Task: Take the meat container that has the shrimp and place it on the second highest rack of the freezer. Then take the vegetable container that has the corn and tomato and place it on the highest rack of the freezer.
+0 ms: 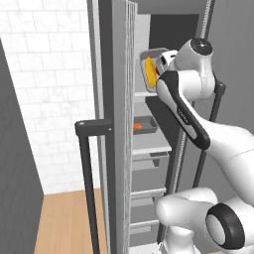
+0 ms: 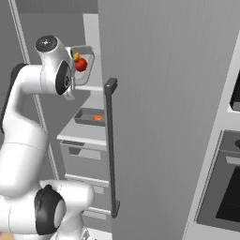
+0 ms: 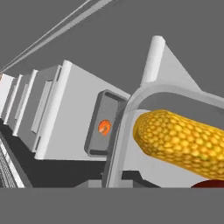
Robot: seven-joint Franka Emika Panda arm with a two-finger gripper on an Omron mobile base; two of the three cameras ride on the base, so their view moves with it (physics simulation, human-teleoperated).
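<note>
Fingers (image 1: pixel 159 63) clamped on vegetable container (image 1: pixel 151 53) with corn (image 1: pixel 149 70), tomato (image 2: pixel 81 64), up by freezer (image 2: pixel 154 93) top rack; meat container (image 2: pixel 89 117) with shrimp (image 2: pixel 97 118) on rack below.

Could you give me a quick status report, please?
Gripper shut on vegetable container, tilted over the top rack. Meat container with shrimp on rack below. Nothing blocking.

A rendered home kitchen is shown. A tall grey freezer (image 2: pixel 154 93) with long dark handles is seen standing open, with pale shelves and grey drawers (image 2: pixel 84 161) inside. A wall of white tiles (image 1: pixel 47 94) and a wooden floor (image 1: pixel 64 223) are seen beside it, and a black oven (image 2: pixel 222 192) is built into the column alongside.
</note>
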